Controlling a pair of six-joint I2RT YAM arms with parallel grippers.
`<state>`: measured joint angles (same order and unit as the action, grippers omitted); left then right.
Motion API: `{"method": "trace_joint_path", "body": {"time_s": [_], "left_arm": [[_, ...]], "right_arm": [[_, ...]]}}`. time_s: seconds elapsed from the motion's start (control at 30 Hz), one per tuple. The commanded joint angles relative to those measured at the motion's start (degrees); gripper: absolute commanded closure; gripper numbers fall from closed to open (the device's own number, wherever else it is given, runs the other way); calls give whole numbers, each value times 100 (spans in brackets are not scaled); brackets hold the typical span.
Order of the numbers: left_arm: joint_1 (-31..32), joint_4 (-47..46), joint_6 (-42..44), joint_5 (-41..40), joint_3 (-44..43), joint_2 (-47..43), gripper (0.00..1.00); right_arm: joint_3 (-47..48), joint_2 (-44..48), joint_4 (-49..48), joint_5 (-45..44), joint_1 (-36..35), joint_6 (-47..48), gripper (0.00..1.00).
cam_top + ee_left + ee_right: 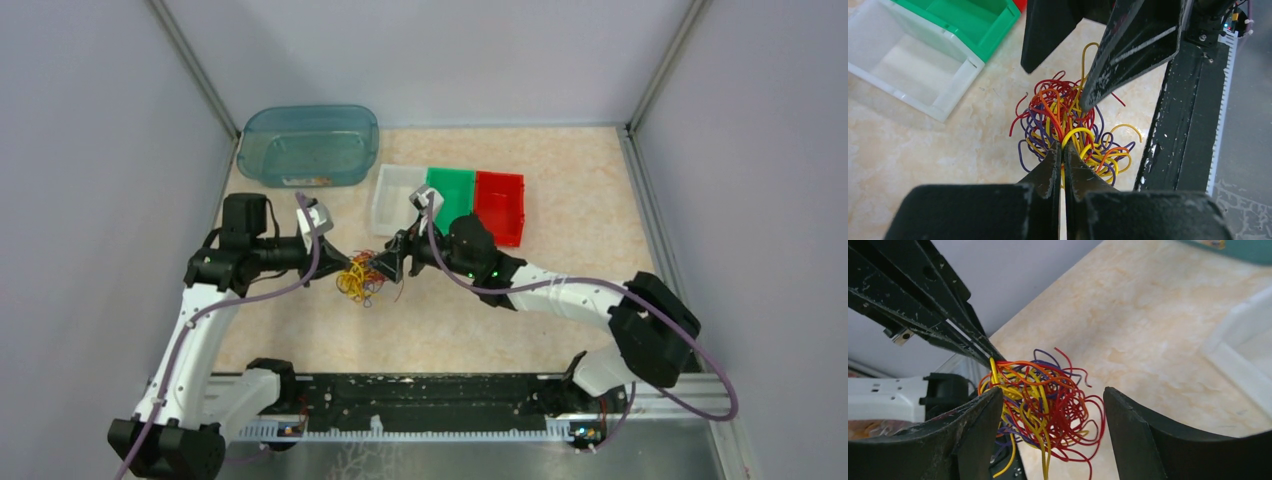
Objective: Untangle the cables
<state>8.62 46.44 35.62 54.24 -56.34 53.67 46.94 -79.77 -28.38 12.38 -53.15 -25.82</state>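
Your cables [358,278] hang as one knotted clump of thin yellow, red, orange and purple wire near the middle of the table [560,200]. The clump hangs between the two grippers and just in front of the row of bins. You cannot tell whether its lowest loops touch the tabletop.

Your left gripper [1063,150] has its fingers pressed together. The tips are clamped on a yellow loop at the near edge of the clump. In the right wrist view those same tips meet at the clump's upper left corner, with a yellow strand running straight down out of them.

Your right gripper [1053,390] stands with its fingers wide apart, one on either side of the clump, and it grips nothing. One finger [973,430] sits right against the outer yellow and orange loops. The other finger [1133,430] stands right beside the red loops with next to no gap between. From the left wrist view, one of its tips overlaps the far side of the clump.

Beyond the clump stand a white bin [395,198], a green bin [452,195] and a red bin [500,205], side by side and touching. A blue-green tub [310,145] sits at the far left.
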Motion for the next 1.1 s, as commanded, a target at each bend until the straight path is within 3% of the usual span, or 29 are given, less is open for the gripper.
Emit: {"method": "trace_joint_path", "body": {"time_s": [0.0,0.07,0.17,0.3,0.37,0.43,0.53,0.57,0.73,0.87,1.07], "left_arm": [[8,231,235,302,-169,-34,100],[8,224,212,327,-197,-43,100],[8,236,184,397,-264,-62,100],[8,239,130,474,-348,-72,100],[8,243,124,507,-337,-78,95],[8,238,192,444,-262,-90,86],[8,270,474,235,-93,-140,42],[8,271,583,149,-44,-145,38],[6,316,795,-118,-38,-210,35],[8,219,776,-9,-83,-326,38],[8,-550,-827,-144,-103,-379,43]], "right_arm": [[417,-394,-941,1075,-60,-552,26],[447,-522,-1047,1256,-57,-688,28],[356,-568,-1095,1205,-56,-762,40],[102,-475,-1316,1023,-59,-956,79],[-49,-386,-1493,858,-60,-1063,98],[-183,-285,-1653,731,-60,-1160,100],[-194,-151,-1600,721,-56,-1238,100],[-200,-101,-1551,717,-58,-1222,100],[-321,290,-1092,465,-62,-844,100],[-264,515,-575,66,-69,-526,100],[112,684,446,-2170,-634,178,100]]}}
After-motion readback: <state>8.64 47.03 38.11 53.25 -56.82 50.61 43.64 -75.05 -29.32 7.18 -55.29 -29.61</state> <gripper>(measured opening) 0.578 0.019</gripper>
